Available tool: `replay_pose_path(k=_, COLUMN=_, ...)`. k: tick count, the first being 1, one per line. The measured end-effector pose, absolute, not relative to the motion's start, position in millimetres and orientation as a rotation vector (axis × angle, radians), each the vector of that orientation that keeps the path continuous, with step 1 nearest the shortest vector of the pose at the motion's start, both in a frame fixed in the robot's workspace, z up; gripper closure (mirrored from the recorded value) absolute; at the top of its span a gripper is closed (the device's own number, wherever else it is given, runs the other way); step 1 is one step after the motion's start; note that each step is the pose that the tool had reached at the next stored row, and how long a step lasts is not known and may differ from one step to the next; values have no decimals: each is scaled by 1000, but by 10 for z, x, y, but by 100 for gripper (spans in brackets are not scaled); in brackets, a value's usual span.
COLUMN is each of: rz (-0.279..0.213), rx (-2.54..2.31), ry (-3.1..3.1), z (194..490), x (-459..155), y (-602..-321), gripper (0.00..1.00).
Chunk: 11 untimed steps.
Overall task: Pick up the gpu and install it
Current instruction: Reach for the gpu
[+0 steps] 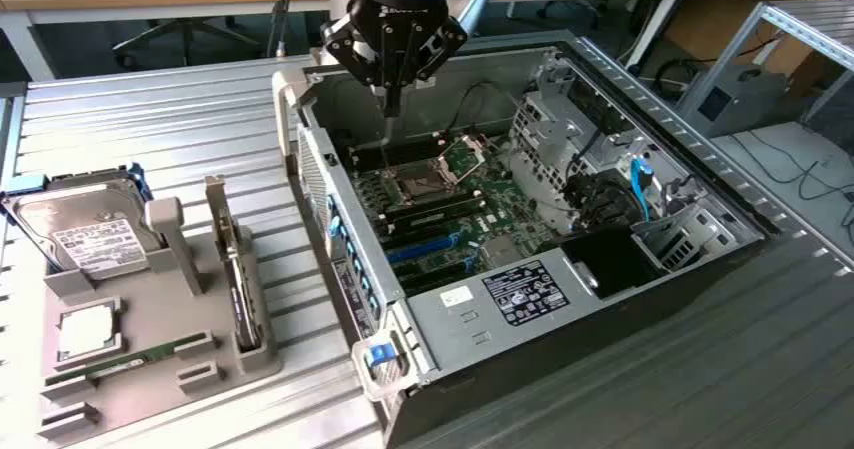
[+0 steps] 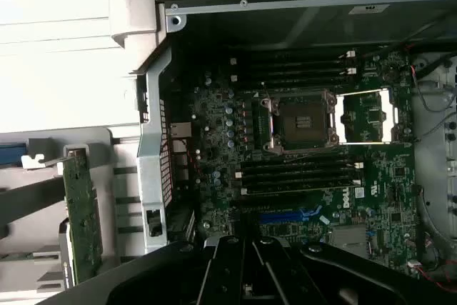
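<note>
The gpu [image 1: 238,281] stands on edge in a grey holder [image 1: 154,384] at the exterior view's left, its silver bracket pointing up. In the wrist view the gpu [image 2: 80,221] shows as a green board beside the case wall. My gripper [image 1: 390,107] hangs over the far end of the open computer case [image 1: 534,304], above the motherboard [image 1: 461,219] and well apart from the gpu. Its fingers [image 2: 230,269] are shut together with nothing between them. A blue slot [image 2: 285,216] lies on the board just ahead of them.
The grey holder also carries a silver hard drive [image 1: 83,237], a processor chip [image 1: 87,331] and a slim green RAM stick [image 1: 127,362]. Inside the case sit the open CPU socket [image 2: 300,121], drive cages [image 1: 574,119] and cables. The case stands on a ribbed metal table [image 1: 147,129].
</note>
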<state>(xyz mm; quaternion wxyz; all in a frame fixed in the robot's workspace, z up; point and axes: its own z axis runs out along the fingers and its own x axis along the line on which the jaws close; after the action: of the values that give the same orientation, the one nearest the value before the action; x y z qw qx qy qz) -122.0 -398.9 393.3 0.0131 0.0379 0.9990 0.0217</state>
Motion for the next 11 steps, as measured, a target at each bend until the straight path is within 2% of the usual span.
replay_pose_path(k=11, rz=68, rx=118, ry=3113, z=3933, x=-1220, y=-3989, gripper=89)
